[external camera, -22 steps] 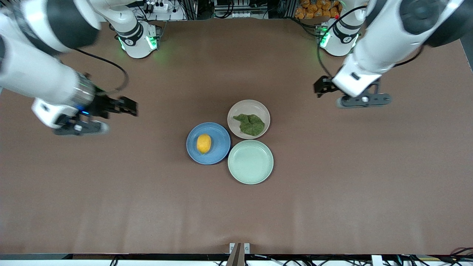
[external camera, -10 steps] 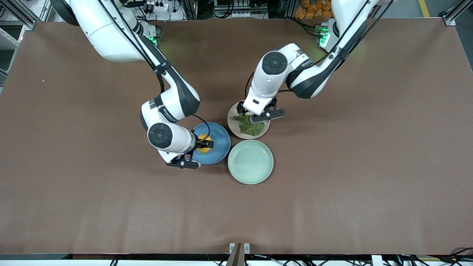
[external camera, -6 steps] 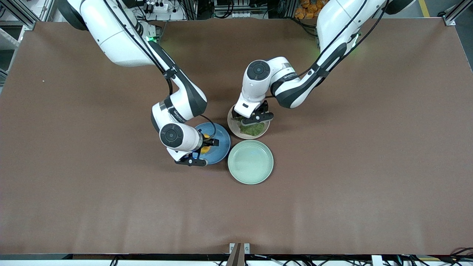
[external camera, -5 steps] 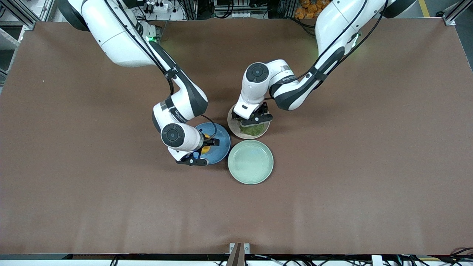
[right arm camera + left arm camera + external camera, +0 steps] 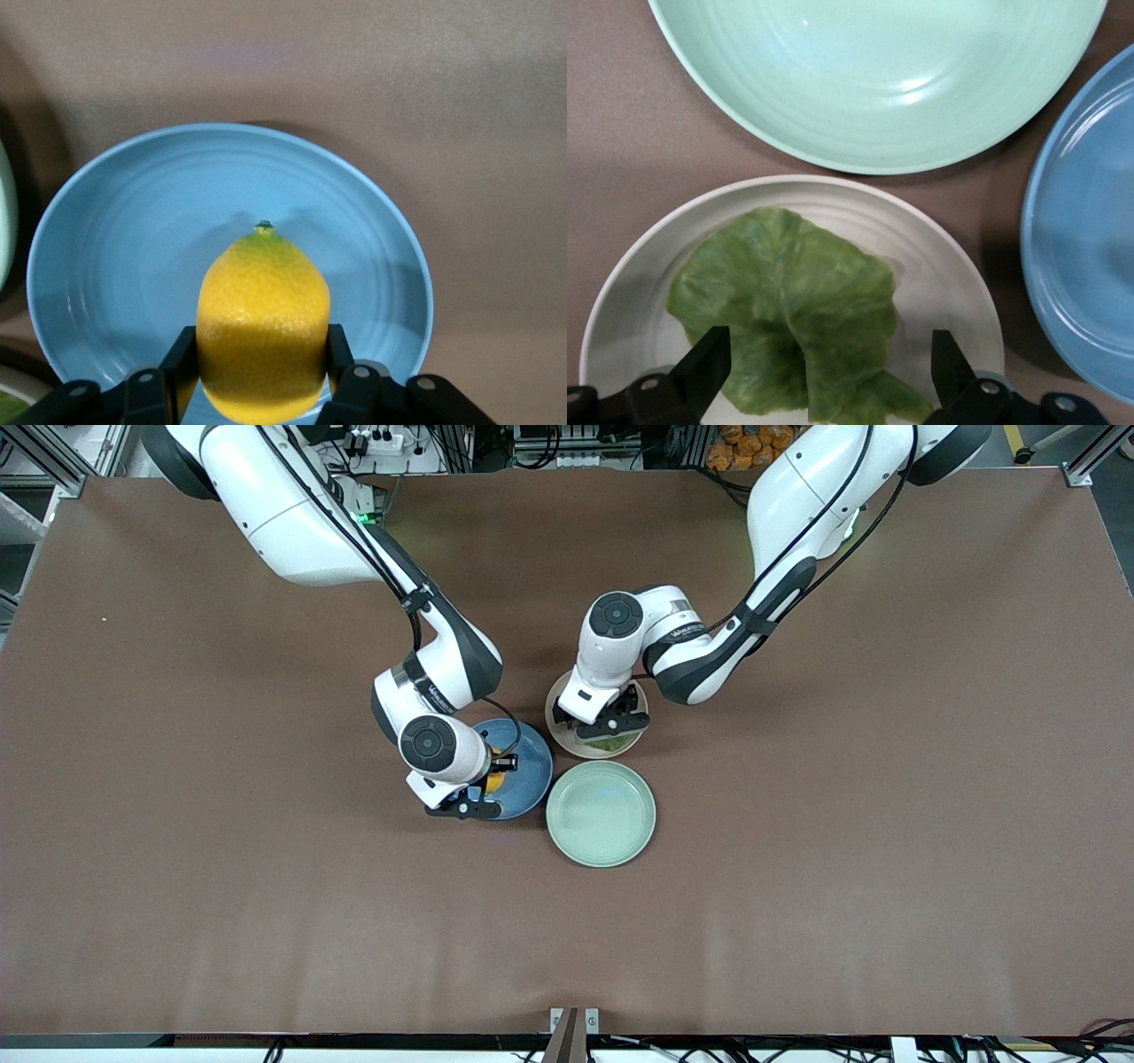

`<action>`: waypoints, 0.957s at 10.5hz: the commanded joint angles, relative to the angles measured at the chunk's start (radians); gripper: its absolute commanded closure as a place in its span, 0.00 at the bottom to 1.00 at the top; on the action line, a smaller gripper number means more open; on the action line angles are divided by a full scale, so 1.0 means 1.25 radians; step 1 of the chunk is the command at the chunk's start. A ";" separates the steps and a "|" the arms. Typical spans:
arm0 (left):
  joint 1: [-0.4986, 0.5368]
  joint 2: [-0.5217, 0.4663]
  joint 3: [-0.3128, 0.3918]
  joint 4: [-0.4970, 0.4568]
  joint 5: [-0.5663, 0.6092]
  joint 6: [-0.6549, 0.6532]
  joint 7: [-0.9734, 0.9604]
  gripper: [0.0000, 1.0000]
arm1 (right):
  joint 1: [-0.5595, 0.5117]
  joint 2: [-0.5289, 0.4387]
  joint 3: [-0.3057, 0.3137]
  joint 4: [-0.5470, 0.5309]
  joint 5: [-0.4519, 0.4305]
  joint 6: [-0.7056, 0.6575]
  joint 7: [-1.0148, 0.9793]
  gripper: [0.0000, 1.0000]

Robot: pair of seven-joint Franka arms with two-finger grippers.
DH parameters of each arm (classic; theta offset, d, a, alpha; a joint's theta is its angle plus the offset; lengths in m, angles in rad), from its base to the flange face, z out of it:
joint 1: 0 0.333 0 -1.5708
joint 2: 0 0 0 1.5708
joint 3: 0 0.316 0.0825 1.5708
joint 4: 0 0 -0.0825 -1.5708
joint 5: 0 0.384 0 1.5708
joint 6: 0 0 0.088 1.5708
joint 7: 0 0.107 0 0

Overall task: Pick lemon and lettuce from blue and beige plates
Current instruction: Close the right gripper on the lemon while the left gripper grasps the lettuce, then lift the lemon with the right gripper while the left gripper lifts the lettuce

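The lemon (image 5: 263, 319) lies on the blue plate (image 5: 133, 257). My right gripper (image 5: 263, 363) is shut on the lemon, one finger pressed against each side. In the front view it (image 5: 494, 772) is low over the blue plate (image 5: 530, 766), and only a bit of lemon (image 5: 496, 782) shows. The lettuce (image 5: 788, 301) lies flat on the beige plate (image 5: 939, 266). My left gripper (image 5: 828, 372) is open, its fingers spread to either side of the leaf's edge. In the front view it (image 5: 602, 731) hides most of the lettuce (image 5: 611, 741) on the beige plate (image 5: 595, 753).
An empty mint-green plate (image 5: 601, 813) sits touching both plates, nearer to the front camera; it also shows in the left wrist view (image 5: 877, 80). The blue plate's rim (image 5: 1090, 266) shows there too. Bare brown table lies all around the three plates.
Both arms swung in from the table's ends and came down over the plates. The right gripper closed round the lemon. The left gripper lowered over the lettuce, covering more of it.
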 commanded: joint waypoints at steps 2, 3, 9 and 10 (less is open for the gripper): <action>-0.019 0.021 0.013 0.011 0.037 0.009 -0.025 0.09 | -0.029 -0.064 0.004 0.044 -0.018 -0.151 0.007 1.00; -0.019 0.021 0.015 0.010 0.042 0.009 -0.030 0.25 | -0.057 -0.108 0.002 0.037 -0.021 -0.210 -0.026 1.00; -0.017 0.012 0.015 0.010 0.046 0.001 -0.035 1.00 | -0.262 -0.180 -0.043 -0.073 -0.100 -0.202 -0.343 1.00; -0.015 0.000 0.013 0.010 0.046 -0.016 -0.035 1.00 | -0.280 -0.182 -0.046 -0.143 -0.104 -0.123 -0.393 1.00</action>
